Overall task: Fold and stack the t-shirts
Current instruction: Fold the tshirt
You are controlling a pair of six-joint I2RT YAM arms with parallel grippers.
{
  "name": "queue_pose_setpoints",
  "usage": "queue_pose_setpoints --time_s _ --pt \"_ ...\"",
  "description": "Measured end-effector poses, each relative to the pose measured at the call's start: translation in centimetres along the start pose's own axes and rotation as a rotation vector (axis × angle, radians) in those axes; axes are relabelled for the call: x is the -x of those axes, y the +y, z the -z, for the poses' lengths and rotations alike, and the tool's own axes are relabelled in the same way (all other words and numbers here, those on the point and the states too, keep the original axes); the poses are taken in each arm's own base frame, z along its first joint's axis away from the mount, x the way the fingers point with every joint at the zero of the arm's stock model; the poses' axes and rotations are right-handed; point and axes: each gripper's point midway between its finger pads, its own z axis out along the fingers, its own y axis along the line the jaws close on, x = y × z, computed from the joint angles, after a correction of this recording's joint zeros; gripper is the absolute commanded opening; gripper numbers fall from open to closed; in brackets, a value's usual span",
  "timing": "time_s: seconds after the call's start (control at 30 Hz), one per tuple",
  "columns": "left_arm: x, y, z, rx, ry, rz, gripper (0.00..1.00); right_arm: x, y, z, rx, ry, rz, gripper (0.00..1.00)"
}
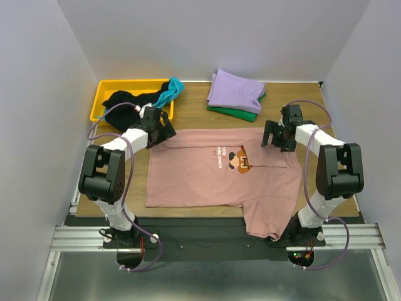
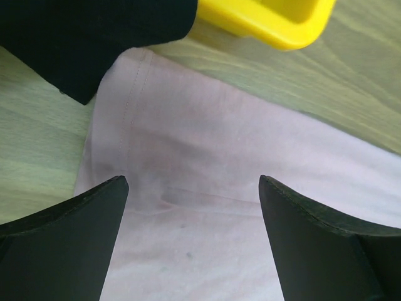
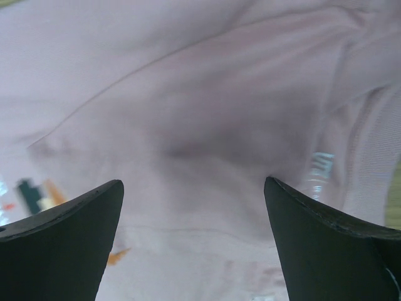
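Item under work: the dusty-pink cloth t-shirt with pixel-art print lies flat and sideways on the wooden table. One sleeve hangs over the near edge.
Left tool: the left gripper hangs over the shirt's far hem corner. Its fingers are spread, with the stitched hem directly beneath and nothing pinched.
Right tool: the right gripper hangs over the far shoulder area, fingers spread. Rumpled pink cloth lies between them and the print is off to its left.
Finished stock: the folded lavender tee sits on the folded green tee, well beyond both tools.
Waiting stock: the black tee and the teal tee are in the yellow plastic bin, just beyond the left tool.
Step judged in hand: taking the far edge at both ends to fold it toward the near side.
Method advised: lower both tools together. Close on both cloth layers right at the edge, lift level and carry across at one pace so the fold line runs straight.
Hazard: dark cloth lies just past the left finger. It is probably a stray part of the black tee, though the close view does not settle it. Keep the pinch inside the hem corner so only pink cloth is caught.
Right-side caution: the cloth there is creased, so take hold on the outer edge, not a loose ridge.
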Motion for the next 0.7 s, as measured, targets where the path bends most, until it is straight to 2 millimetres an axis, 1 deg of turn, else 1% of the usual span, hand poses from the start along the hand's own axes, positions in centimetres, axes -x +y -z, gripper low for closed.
queue_pose_setpoints --time_s 0.13,0.2,0.27,0.4,0.6,0.7 --pt "-1.6 0.9 -1.7 0.034 0.045 -0.010 0.98 -1.1 -1.6 -1.8 -0.069 0.045 -0.032 1.00" --pt "-2.0 1.3 -2.3 0.050 0.058 -0.017 0.98 -0.5 -2.2 -2.1 -0.102 0.032 -0.048 1.00" --pt "-1.6 1.0 -2.6 0.050 0.052 -0.020 0.98 -0.1 -2.5 -2.5 -0.125 0.023 -0.059 1.00" --pt "-0.2 0.4 -4.3 0.072 0.033 -0.028 0.98 1.2 -3.1 -3.2 -0.174 0.002 -0.082 1.00" --pt "1.4 -0.6 -5.9 0.080 0.021 -0.039 0.98 3.6 -3.1 -4.5 -0.195 -0.030 -0.091 1.00" --pt "1.9 -1.0 -6.4 0.079 0.015 -0.042 0.98 4.1 -2.9 -4.8 -0.191 -0.038 -0.086 1.00"
